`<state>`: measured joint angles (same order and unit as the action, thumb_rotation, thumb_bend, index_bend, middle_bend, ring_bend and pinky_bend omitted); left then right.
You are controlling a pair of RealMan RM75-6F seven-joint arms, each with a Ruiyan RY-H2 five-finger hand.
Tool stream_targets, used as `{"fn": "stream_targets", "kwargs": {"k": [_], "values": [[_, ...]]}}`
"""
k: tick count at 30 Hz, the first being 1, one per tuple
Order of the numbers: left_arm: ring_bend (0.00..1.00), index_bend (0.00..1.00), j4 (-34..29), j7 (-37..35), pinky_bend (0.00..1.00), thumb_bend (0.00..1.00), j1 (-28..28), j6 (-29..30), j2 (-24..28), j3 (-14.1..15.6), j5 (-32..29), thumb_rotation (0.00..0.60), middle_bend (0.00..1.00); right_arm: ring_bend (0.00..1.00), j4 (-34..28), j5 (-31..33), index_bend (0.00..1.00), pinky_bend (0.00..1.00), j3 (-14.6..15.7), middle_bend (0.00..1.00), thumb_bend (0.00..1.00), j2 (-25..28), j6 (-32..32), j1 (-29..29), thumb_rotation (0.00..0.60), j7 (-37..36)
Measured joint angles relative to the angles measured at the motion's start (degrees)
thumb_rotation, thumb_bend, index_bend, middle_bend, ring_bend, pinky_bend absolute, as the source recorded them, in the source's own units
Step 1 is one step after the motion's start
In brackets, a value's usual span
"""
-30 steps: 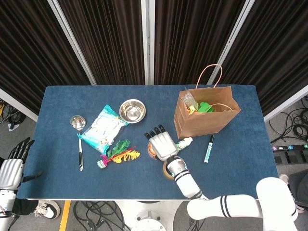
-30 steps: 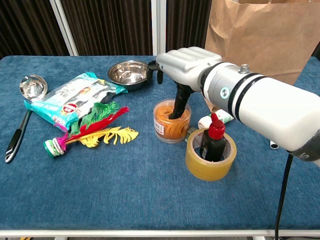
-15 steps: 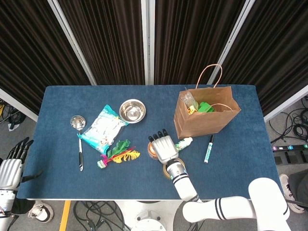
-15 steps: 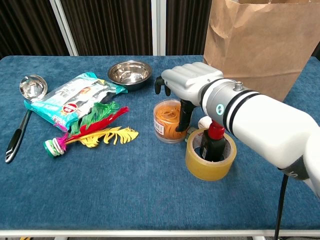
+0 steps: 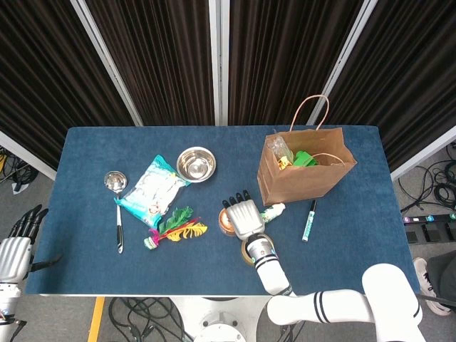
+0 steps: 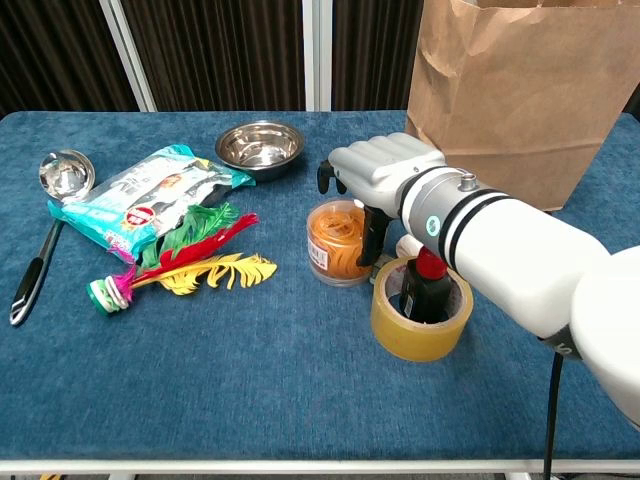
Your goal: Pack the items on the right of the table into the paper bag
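Note:
The brown paper bag stands upright at the right with items inside. My right hand hovers palm down over a clear tub of orange rubber bands, holding nothing. Its fingers are spread, and one dark finger hangs down between the tub and a yellow tape roll. A small dark bottle with a red cap stands inside the roll. A white tube and a marker lie near the bag. My left hand hangs open off the table's left edge.
On the left half lie a steel bowl, a teal snack packet, a feather shuttlecock and a ladle. The blue table ends close behind the bag.
My right hand has drawn back toward me and to the right; its hanging finger has left the tub and now sits between the tub and the tape roll. The left hand has stayed at the same height.

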<state>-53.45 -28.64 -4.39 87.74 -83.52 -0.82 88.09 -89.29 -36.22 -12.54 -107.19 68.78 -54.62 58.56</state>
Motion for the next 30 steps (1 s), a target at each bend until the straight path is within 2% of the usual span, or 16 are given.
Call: {"fn": "stream_targets", "kwargs": {"k": [9, 15, 30], "values": [[0.02, 0.10, -0.1, -0.1, 0.15, 0.17, 0.1, 0.0, 0.1, 0.1, 0.1, 0.600, 0.12, 0.20, 1.3, 0.9, 0.21, 0.12, 0.3, 0.27, 0.00, -0.4, -0.6, -0.4, 0.600, 0.7], [0.02, 0.10, -0.5, 0.0, 0.15, 0.17, 0.6, 0.5, 0.4, 0.3, 0.2, 0.600, 0.12, 0.30, 2.5, 0.5, 0.21, 0.12, 0.6, 0.39, 0.00, -1.1, -0.7, -0.6, 0.600, 0.6], [0.02, 0.10, -1.2, 0.3, 0.15, 0.17, 0.7, 0.9, 0.9, 0.2, 0.4, 0.600, 0.12, 0.36, 1.9, -4.3, 0.21, 0.12, 0.4, 0.44, 0.01, -0.7, -0.5, 0.0, 0.600, -2.8]]}}
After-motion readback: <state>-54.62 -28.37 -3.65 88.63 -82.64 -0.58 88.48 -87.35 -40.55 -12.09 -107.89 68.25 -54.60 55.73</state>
